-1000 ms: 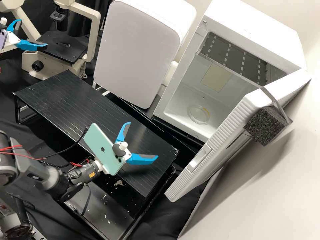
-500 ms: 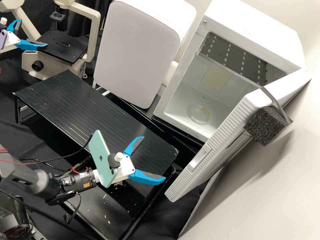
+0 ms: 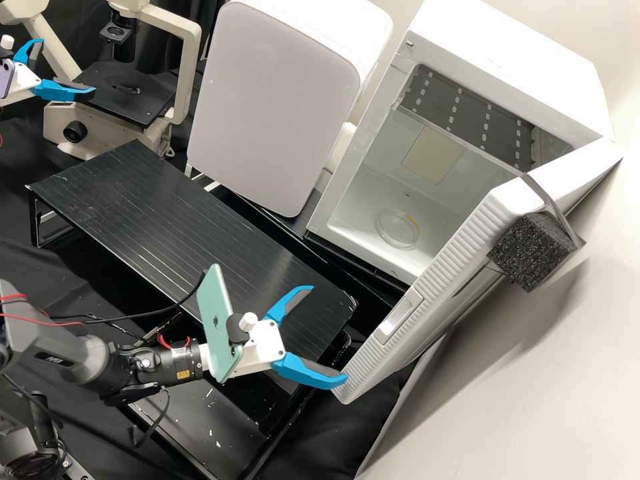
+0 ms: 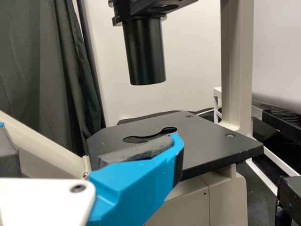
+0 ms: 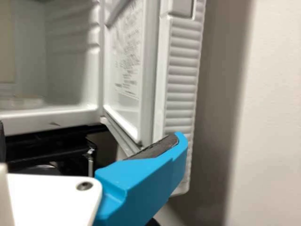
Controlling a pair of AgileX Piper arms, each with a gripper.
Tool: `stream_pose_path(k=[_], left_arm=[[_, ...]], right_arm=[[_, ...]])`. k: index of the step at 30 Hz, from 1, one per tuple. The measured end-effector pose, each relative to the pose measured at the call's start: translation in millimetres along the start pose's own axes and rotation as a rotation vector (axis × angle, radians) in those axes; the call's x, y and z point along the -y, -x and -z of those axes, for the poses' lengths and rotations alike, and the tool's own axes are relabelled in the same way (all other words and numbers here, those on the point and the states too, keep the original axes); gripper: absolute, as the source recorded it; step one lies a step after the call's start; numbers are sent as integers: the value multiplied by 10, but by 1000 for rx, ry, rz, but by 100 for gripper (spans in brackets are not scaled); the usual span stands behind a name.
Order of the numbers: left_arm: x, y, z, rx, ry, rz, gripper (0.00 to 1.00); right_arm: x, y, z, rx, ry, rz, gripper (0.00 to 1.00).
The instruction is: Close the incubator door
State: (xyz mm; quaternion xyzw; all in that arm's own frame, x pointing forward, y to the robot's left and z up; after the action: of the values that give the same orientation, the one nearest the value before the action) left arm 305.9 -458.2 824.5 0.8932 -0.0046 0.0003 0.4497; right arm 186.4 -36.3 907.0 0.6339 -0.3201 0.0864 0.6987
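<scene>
Your blue-fingered right gripper (image 3: 327, 333) moves nearer the ribbed white door (image 3: 437, 277), spread wide; the boxy white incubator (image 3: 493, 47) contains a clear round dish (image 3: 398, 229).

A cream microscope (image 3: 189, 73) with a black stage (image 3: 123, 103) stands before a dark curtain (image 4: 51, 70). Beside it is a white box with a rounded, pale grey front (image 3: 273, 107). A low black stand (image 3: 167, 213) spans the foreground; farther right are a clear round dish (image 3: 398, 230) and a black foam block (image 3: 530, 253).
</scene>
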Motion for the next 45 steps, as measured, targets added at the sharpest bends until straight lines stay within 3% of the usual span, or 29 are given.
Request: stream_pose_path(k=[5,19,25,33,41,45], left_arm=[[0,0,0,0,0,0,100],[0,0,0,0,0,0,100],[0,0,0,0,0,0,100],[0,0,0,0,0,0,100],[0,0,0,0,0,0,100],[0,0,0,0,0,0,100]], right_arm=[[17,-81,-35,31,26,-10,100],[18,-118,-52,49,19,-21,100],[-57,-19,-5,25,14,-43,100],[-280,140,91,-48,-19,-120,100],[-374,74,21,-25,14,-157,100],[-312,-16,-48,7,21,-132,100]])
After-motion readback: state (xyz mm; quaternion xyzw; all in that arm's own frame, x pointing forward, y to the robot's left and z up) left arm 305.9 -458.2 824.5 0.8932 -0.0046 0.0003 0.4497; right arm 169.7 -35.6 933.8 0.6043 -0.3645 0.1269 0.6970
